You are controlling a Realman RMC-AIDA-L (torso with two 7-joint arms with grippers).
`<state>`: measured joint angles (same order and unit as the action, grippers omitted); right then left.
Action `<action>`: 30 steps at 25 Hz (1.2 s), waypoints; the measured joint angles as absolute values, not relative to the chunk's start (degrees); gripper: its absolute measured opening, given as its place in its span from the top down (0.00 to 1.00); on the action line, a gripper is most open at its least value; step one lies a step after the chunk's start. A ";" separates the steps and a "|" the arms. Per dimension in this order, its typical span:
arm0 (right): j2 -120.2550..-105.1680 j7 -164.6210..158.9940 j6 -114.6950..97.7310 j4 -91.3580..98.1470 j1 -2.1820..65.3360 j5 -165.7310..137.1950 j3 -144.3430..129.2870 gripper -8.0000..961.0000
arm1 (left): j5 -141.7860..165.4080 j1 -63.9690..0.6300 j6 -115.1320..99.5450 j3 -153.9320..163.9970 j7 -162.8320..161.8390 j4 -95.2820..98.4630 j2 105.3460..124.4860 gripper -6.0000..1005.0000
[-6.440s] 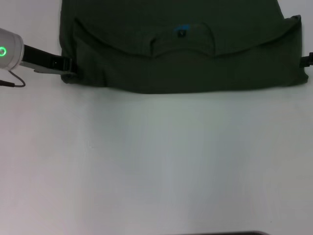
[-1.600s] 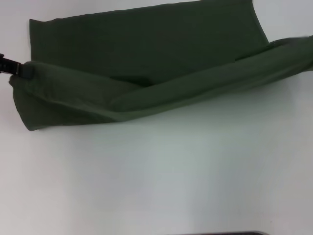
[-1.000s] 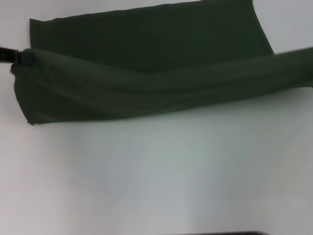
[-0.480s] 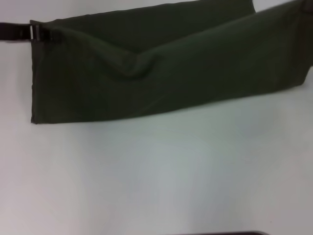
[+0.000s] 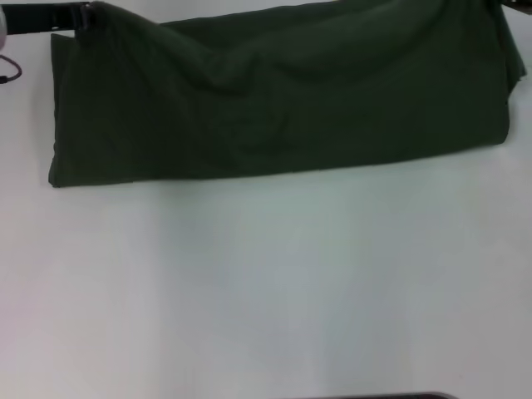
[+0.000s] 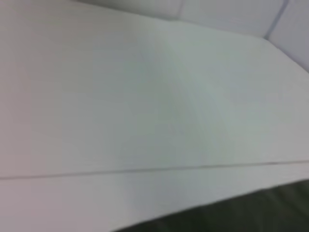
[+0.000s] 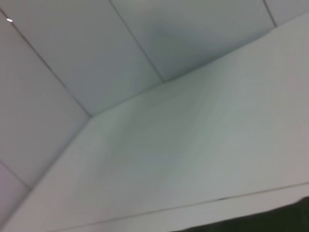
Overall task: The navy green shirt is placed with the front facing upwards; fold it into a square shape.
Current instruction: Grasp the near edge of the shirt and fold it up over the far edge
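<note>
Dark green shirt point(image 5: 274, 100) lies folded lengthwise on the white tabletop point(image 5: 266, 291). Left gripper point(image 5: 83, 15) clamps its far left corner; right gripper holds it at the far right.

White table point(image 5: 266, 291), pale panelled wall point(image 7: 96, 48) behind it.

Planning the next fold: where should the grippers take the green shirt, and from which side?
Likely the two short ends. The navy green shirt lies as a long band across the white table, so each end's near corner is exposed. The left gripper at its far left corner comes from the left; the right from the right.
</note>
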<state>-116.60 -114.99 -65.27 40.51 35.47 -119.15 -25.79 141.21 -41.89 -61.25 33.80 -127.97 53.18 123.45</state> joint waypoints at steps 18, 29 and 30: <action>-118.21 -111.98 -49.47 37.64 38.89 -118.29 -30.04 0.95 | 141.68 -42.19 -48.75 39.48 -131.67 49.16 123.59 0.95; -119.26 -106.16 -37.85 31.23 43.16 -118.29 -30.68 0.95 | 141.93 -43.41 -42.81 42.08 -131.82 44.42 123.66 0.96; -119.34 -106.01 -37.31 31.17 43.42 -118.29 -30.89 0.95 | 141.95 -43.42 -42.62 42.09 -131.99 44.39 123.66 0.96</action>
<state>-119.34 -106.01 -37.31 31.17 43.42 -118.29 -30.89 141.95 -43.42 -42.62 42.09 -131.99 44.39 123.66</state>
